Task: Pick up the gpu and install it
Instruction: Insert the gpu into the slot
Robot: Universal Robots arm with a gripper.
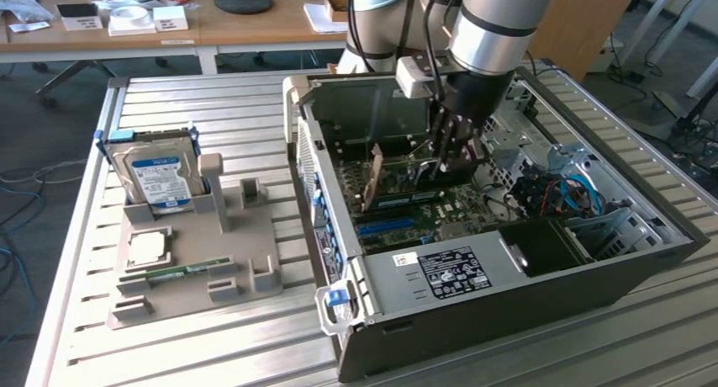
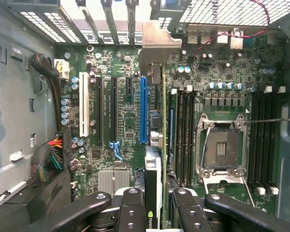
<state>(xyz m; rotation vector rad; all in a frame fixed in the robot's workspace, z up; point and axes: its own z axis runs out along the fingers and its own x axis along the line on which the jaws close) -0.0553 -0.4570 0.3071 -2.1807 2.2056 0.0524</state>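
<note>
Black gripper (image 2: 157, 209) jaws are clamped on the gpu (image 2: 153, 176), 1 finger against each face. The card stands on edge inside the open computer case (image 1: 628, 273), over the case's motherboard (image 2: 130, 121), just beside its blue slot (image 2: 143, 108).

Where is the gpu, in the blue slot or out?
Out: gripper holds gpu on edge beside the blue slot, which lies bare.

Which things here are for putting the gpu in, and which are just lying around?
For the job: gripper, the gpu it holds, open computer case.
Just lying about: hard drive, RAM stick, square chip, all on the grey holder.
</note>
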